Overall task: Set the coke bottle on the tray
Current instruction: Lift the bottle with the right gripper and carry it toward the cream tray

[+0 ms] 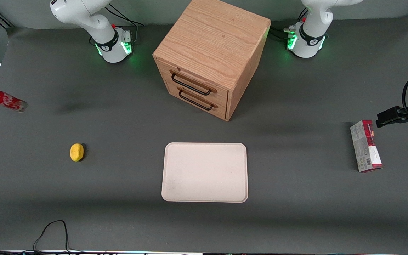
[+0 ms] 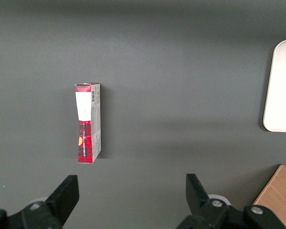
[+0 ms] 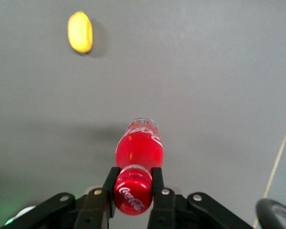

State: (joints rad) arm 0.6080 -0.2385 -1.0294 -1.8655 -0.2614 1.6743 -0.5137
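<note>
Two fingers of the end effector (image 3: 133,191) are clamped on the red cap of the coke bottle (image 3: 138,148), held apparently clear of the worktop well apart from the tray (image 1: 204,172); light, rigid, probably slippery, it is best gripped at the neck.

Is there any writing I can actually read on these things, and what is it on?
"Coca-Cola", white script on the red cap of the coke bottle, which the gripper holds by its cap at the working arm's end of the table.
White script on the bottle's label: too distorted to read.
Red-and-white carton: print and barcode too small to read.
Tray, cabinet, lemon: no text.
</note>
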